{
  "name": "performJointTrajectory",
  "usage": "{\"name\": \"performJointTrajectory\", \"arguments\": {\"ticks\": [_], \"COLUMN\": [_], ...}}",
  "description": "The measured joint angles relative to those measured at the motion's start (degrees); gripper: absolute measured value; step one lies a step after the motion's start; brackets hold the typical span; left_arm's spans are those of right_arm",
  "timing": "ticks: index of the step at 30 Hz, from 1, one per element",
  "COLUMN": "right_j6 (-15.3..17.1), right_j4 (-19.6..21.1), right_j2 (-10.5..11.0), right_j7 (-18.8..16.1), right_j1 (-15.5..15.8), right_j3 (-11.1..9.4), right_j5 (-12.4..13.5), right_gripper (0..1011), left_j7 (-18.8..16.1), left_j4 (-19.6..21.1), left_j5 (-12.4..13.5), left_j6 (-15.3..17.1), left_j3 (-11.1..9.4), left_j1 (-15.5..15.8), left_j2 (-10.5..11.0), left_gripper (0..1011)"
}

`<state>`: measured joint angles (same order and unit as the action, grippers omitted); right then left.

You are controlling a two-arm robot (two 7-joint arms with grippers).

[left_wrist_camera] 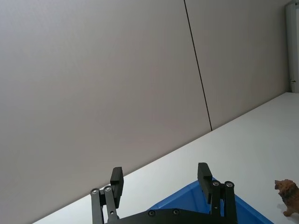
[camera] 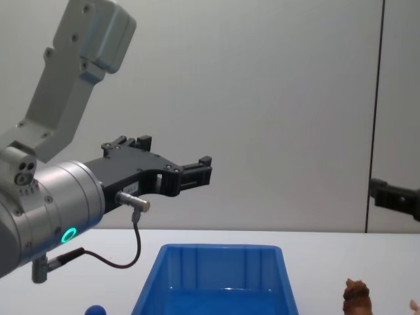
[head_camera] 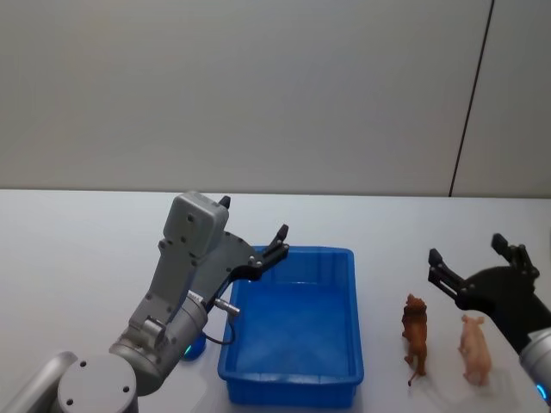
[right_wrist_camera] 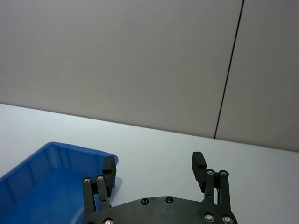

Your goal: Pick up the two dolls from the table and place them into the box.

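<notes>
Nearest us, our left gripper (head_camera: 255, 219) hangs released, fingers spread, above the left rim of the box (head_camera: 293, 387), one bright blue bin with sloped walls and a bare floor. Right of it on the white table (head_camera: 86, 258) stand two figures: a reddish-brown doll (head_camera: 415, 331), furry and thin-tailed, and a pale pink doll (head_camera: 473, 346). Beyond them our right gripper (head_camera: 467, 249) hovers, likewise spread wide.
</notes>
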<state>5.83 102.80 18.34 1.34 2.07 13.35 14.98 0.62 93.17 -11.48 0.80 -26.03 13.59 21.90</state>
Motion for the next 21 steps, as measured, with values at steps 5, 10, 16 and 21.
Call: {"name": "performJointTrajectory", "arguments": {"ticks": [5,10,16,21], "right_j6": [2.71,4.8,7.51,9.24], "right_j4": [0.35,0.4,-0.07,-1.3], "right_j2": [-0.31,-0.48,-0.71,-1.02], "right_j7": [3.22,5.63,8.37,9.9], "right_j1": [0.72,1.29,2.0,2.35], "right_j3": [0.01,-0.11,-0.38,-0.58], "right_j5": [-0.84,-1.48,-1.94,-2.04], "right_gripper": [1001,1001,1001,1001], "left_j7": [0.0,0.0,0.0,0.0], "left_j4": [0.0,0.0,0.0,0.0], "left_j5": [0.0,0.0,0.0,0.0], "left_j6": [0.0,0.0,0.0,0.0], "left_j3": [0.0,0.0,0.0,0.0], "left_j1": [0.0,0.0,0.0,0.0], "left_j2": [0.0,0.0,0.0,0.0], "left_gripper": [1001,1001,1001,1001]}}
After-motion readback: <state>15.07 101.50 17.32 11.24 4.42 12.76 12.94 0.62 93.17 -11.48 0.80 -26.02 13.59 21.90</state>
